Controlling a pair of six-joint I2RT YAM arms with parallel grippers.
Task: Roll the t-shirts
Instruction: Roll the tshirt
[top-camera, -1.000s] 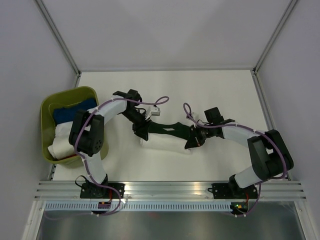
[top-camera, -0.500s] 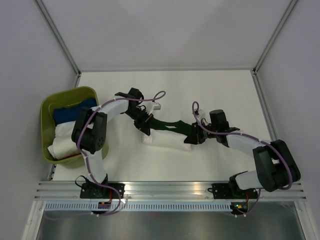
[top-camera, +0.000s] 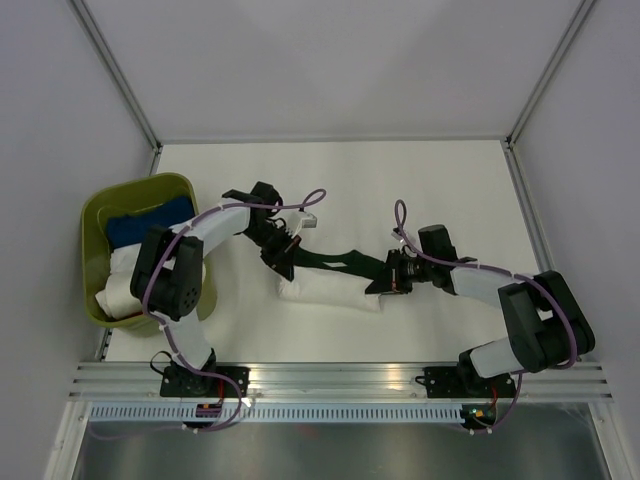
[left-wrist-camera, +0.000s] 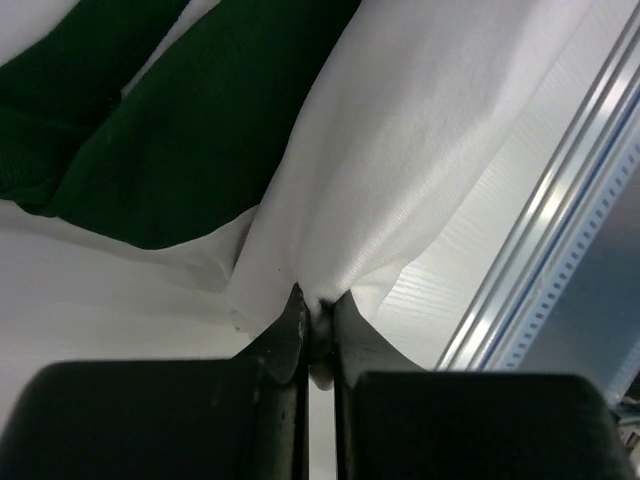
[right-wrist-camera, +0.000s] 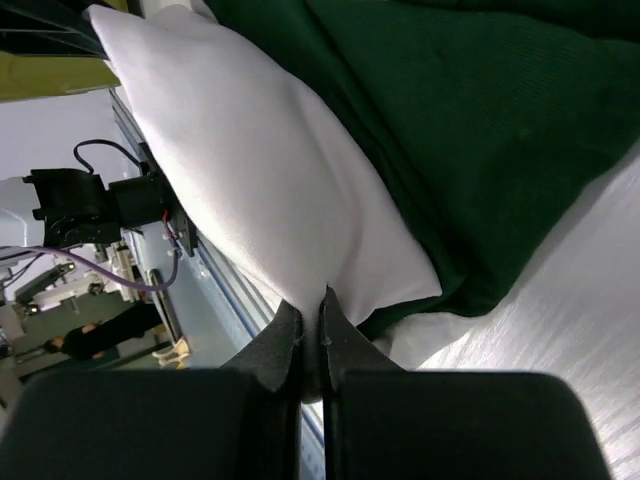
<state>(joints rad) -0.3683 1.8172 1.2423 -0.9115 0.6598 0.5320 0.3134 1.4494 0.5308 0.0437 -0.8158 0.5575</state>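
Shirts mid-table, nearer the front rail (top-camera: 340, 375) than the back edge. White shirt (top-camera: 325, 292) bunched into a long bundle. Green shirt (top-camera: 335, 258) draped along its far side, touching it. Broad stretch of table (top-camera: 420, 185) showing behind and to the right of the cloth. Less room on the left: green bin (top-camera: 92, 225) at the table's edge there, blue and white cloth inside.

Left gripper (top-camera: 283, 268) at the bundle's left end, right gripper (top-camera: 381, 284) at its right end, well apart.

From overhead: layout plain, fingertips hidden under the wrists (jaw state unreadable from there). From the left wrist: left gripper (left-wrist-camera: 318, 335) closed, a peak of white shirt (left-wrist-camera: 400, 150) pinched between the fingers, green shirt (left-wrist-camera: 180, 130) just behind it, rail slanting past on the right. From the right wrist: right gripper (right-wrist-camera: 312, 330) closed likewise on the white shirt's (right-wrist-camera: 250, 180) edge, green shirt (right-wrist-camera: 480, 120) lying against it on the right, white cloth puffed up like a pillow (not evident from above).

Long axis of the bundle left to right, roughly parallel to the front rail, right end slightly nearer it. Green shirt along much the same line, narrow and stretched between the two grippers.
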